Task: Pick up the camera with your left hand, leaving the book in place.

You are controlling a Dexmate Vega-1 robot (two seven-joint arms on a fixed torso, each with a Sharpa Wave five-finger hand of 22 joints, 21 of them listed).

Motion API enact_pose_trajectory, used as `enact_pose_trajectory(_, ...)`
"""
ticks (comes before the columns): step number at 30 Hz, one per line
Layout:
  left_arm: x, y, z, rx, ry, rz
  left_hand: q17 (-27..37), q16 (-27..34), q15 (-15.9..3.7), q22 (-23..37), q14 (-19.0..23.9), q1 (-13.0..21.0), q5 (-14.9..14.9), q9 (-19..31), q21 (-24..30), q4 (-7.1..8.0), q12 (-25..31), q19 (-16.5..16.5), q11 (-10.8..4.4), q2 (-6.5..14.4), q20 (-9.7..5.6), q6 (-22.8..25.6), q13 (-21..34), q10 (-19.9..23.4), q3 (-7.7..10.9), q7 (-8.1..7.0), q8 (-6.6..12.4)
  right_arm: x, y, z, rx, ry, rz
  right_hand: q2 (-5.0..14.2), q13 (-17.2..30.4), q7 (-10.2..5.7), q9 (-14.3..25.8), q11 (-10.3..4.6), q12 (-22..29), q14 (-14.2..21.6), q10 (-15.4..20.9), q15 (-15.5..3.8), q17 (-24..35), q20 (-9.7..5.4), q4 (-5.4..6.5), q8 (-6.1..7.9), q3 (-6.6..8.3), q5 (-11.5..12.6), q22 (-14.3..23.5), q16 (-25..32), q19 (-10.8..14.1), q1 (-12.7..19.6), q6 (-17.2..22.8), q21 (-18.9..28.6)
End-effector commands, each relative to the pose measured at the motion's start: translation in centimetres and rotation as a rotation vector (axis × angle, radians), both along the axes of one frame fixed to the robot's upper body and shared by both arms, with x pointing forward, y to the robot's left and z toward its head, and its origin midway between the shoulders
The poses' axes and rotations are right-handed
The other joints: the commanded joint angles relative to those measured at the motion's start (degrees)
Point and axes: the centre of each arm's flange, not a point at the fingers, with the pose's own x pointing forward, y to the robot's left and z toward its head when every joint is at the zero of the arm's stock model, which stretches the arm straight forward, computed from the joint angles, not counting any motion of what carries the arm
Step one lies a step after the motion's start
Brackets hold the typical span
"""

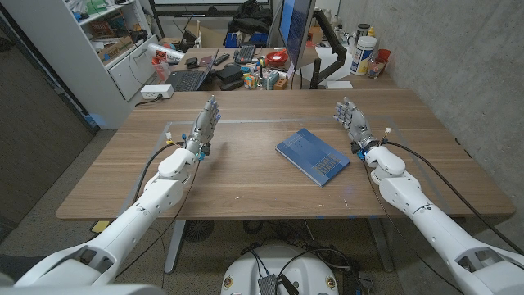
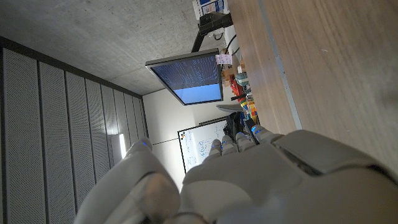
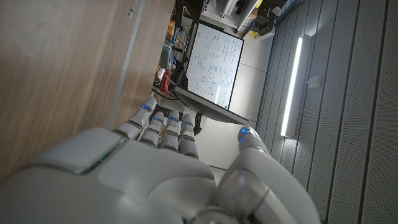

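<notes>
A blue book (image 1: 312, 155) lies flat on the wooden table (image 1: 246, 176), slightly right of the middle. My left hand (image 1: 203, 124) is held edge-down above the table's left, fingers straight and apart, holding nothing, well left of the book. My right hand (image 1: 352, 119) is held the same way just right of the book's far corner, fingers spread and empty. The left wrist view looks along the palm of my left hand (image 2: 249, 180) above the tabletop (image 2: 336, 68). In the right wrist view, my right hand (image 3: 155, 174) has its fingers extended over the tabletop (image 3: 62, 74).
Behind the table's far edge is a cluttered desk with a laptop (image 1: 188, 78), a monitor (image 1: 295, 29) and small items. A white shelf unit (image 1: 123, 49) stands at the back left. A white bottle (image 1: 366, 56) sits at the back right by a concrete wall.
</notes>
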Motion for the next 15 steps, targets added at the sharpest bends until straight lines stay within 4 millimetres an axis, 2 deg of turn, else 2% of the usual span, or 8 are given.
enact_pose_trajectory(1, -0.24, 0.3, -0.12, -0.001, 0.009, 0.003, 0.1, 0.28, -0.1, 0.17, -5.22, 0.66, 0.28, 0.13, 0.2, -0.02, 0.26, -4.09, -0.18, 0.19, -5.0, -0.37, 0.22, -4.04, 0.35, 0.1, 0.3, -0.07, -0.33, -0.37, 0.011, 0.015, -0.009, -0.05, 0.19, -0.05, 0.29, -0.03, 0.26, 0.37, 0.29, 0.21, 0.25, -2.07, -0.11, 0.28, 0.27, 0.32, 0.08, 0.3, 0.23, 0.41, 0.35, 0.2)
enact_pose_trajectory(15, -0.58, 0.53, -0.4, -0.004, 0.008, 0.008, 0.1, 0.11, 0.07, 0.16, -5.58, 0.76, 0.45, 0.14, -0.06, -0.07, 0.05, -4.73, -0.19, 0.31, -4.57, -0.58, 0.22, -4.46, 0.17, 0.09, 0.17, 0.26, -0.28, -0.54, 0.01, 0.02, -0.004, 0.0, 0.2, -0.07, 0.29, 0.15, 0.21, 0.34, 0.38, 0.23, 0.25, -1.92, -0.17, 0.25, 0.22, 0.32, 0.08, 0.25, 0.29, 0.4, 0.36, -0.13)
